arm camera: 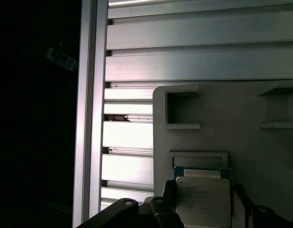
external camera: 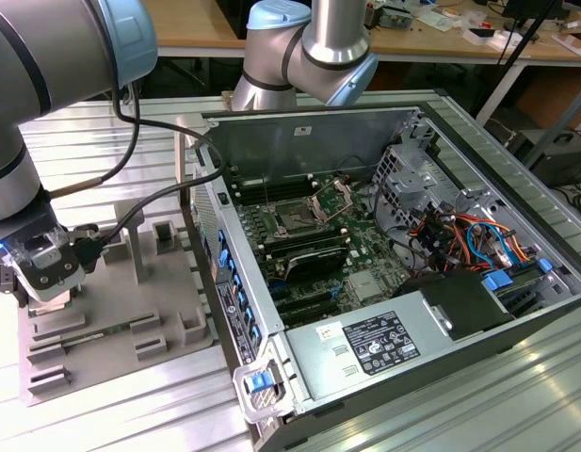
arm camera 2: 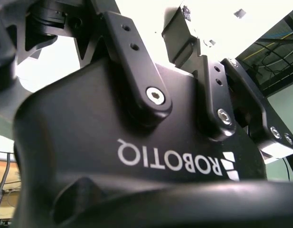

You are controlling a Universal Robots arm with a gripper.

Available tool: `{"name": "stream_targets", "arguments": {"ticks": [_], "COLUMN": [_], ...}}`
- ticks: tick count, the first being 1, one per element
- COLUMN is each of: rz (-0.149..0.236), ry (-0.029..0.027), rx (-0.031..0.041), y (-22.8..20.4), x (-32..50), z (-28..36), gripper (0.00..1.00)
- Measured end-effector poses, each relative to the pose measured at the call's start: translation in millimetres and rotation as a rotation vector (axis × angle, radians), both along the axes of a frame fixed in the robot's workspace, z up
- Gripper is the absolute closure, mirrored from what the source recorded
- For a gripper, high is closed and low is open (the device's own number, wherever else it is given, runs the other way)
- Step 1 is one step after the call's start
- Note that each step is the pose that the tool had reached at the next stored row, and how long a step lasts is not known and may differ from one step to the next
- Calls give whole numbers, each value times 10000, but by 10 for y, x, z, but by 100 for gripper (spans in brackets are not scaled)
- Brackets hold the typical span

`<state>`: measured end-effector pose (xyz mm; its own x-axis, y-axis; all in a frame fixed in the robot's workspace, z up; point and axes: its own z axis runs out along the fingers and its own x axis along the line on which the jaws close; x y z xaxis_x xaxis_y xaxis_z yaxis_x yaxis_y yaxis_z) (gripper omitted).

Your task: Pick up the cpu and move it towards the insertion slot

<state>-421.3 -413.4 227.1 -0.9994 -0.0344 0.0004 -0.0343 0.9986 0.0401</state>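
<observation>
**Pick-up stage of the cpu transfer.** The black two-fingered claw (external camera: pixel 50 287) sits low over the grey plastic tray with raised blocks (external camera: pixel 130 325). The tray lies on the slatted aluminium worktop (external camera: pixel 111 141), at the exterior view's left.

In the first wrist view, the small flat square cpu with a pale silvery metal top (arm camera: pixel 203 202) lies directly between the claw's dark fingertips (arm camera: pixel 165 211), one at each opposite edge. The claw therefore reads as closed on the chip. Whether the chip has left its seat in the tray cannot be told.

The insertion slot (external camera: pixel 295 219) (a dark square socket in a shiny steel frame, its hinged bracket lifted) sits on the green board (external camera: pixel 365 254) inside the open grey metal computer case (external camera: pixel 318 132). It is well apart from the claw, toward the exterior view's right.

Judged from this layout, the carry calls for a level grip and enough height to clear the case's near side wall (external camera: pixel 229 273).
</observation>
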Motion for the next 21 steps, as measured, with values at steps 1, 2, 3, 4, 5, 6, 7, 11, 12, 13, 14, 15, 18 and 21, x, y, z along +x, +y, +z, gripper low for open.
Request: {"name": "stream_targets", "arguments": {"ticks": [1, 2, 3, 4, 5, 6, 7, 11, 12, 13, 14, 15, 18, 21], "rz": [0, 0, 0, 0, 0, 0, 0, 0, 0, 1, 0, 0, 0, 0], "ry": [0, 0, 0, 1, 0, 1, 0, 0, 0, 0, 0, 0, 0, 0], "rx": [1, 1, 2, 2, 2, 3, 3, 4, 5, 5, 6, 6, 7, 8], "y": [0, 0, 0, 0, 0, 0, 0, 0, 0, 0, 0, 0, 0, 0], "x": [0, 0, 0, 0, 0, 0, 0, 0, 0, 0, 0, 0, 0, 0], "z": [1, 4, 6, 9, 11, 13, 15, 24, 26, 28, 31, 33, 38, 47], "gripper": [45, 45, 45, 45, 45, 45, 45, 45, 45, 45, 45, 45, 45, 45]}}
